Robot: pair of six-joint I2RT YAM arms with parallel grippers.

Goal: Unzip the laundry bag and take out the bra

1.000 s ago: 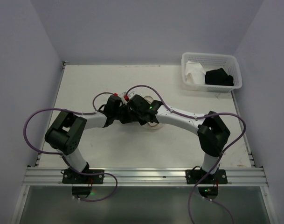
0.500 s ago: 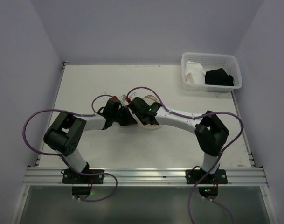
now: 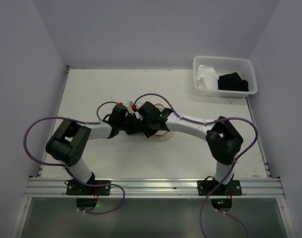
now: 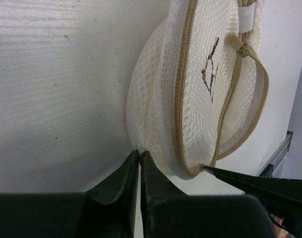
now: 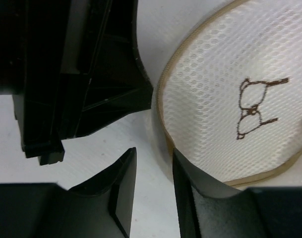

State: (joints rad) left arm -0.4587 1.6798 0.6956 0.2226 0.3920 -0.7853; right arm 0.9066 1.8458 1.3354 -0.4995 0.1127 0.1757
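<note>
Likely slip: the laundry bag (image 4: 200,99) could skid or fold over on the table (image 3: 101,89) when the zipper is tugged, so the zipper stays shut.
Cause: I judge the hold to be thin. Only the bag's edge is engaged, and light mesh gives little to pull against.
Risk 2: the 2 grippers are crowded together on the bag's side away from the basket (image 3: 220,58), so a sideways move by either could knock the other.
Risk 3: a finger could snag the mesh instead of the zipper pull (image 4: 238,44), which sits on the rim opposite the left gripper, toward the basket side as far as I can judge.
Left gripper (image 4: 137,156): fingers pressed together, tips at the bag's lower edge. Whether any mesh is caught between them cannot be told.
Right gripper (image 5: 153,151): fingers spread with a gap over bare table; 1 finger lies against the tan rim and nothing is clamped.
Bag place: mid-table, well apart from the basket, nearer the arm bases than the basket is, mostly hidden under both wrists in the top view.
Facing: flat face up, with the dark mark (image 5: 252,106) toward the right wrist camera; the domed side seems to rest on the table.
Long axis: none that is clear, as the outline is round. The tan zipper band circles it.
</note>
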